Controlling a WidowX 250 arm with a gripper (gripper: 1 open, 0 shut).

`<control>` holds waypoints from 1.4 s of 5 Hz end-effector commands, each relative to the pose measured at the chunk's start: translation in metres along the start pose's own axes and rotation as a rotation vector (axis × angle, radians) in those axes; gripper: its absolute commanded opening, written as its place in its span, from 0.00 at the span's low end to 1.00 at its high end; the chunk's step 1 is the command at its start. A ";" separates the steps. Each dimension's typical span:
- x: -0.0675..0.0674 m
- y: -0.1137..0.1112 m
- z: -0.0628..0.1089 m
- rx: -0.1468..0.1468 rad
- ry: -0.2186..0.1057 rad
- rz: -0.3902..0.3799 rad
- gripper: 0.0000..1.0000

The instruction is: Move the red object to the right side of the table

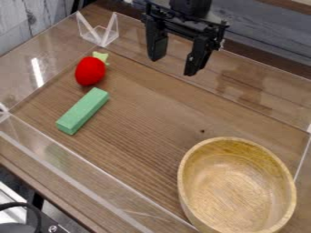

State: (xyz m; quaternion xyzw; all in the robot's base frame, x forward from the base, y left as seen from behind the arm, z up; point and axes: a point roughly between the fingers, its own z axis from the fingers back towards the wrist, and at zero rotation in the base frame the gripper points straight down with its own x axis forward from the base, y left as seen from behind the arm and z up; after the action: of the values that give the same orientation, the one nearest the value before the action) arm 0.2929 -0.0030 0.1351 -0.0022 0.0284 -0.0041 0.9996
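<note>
The worktop (158, 118) was found with its right side occupied only by a wooden bowl (237, 188). The pincer (175, 56) was seen spread wide, empty, above the surface. A green block (82, 111) lay left. The red object (91, 70) remained at left, ungrasped; the transfer was judged not begun.

The strawberry toy (90, 70) is seen at the surface's (183, 109) back left, the block (82, 111) just before it, the bowl (237, 187) placed front right.
</note>
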 end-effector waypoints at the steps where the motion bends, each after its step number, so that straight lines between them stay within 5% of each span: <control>1: -0.002 0.024 -0.006 0.010 0.003 -0.003 1.00; 3: -0.012 0.090 -0.013 0.043 -0.029 -0.033 1.00; 4: -0.007 0.120 -0.013 0.054 -0.054 -0.028 1.00; 7: 0.004 0.161 -0.042 0.077 -0.066 -0.026 1.00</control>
State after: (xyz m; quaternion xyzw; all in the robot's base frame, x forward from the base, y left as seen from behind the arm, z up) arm 0.2876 0.1518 0.0736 0.0202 0.0246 -0.0193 0.9993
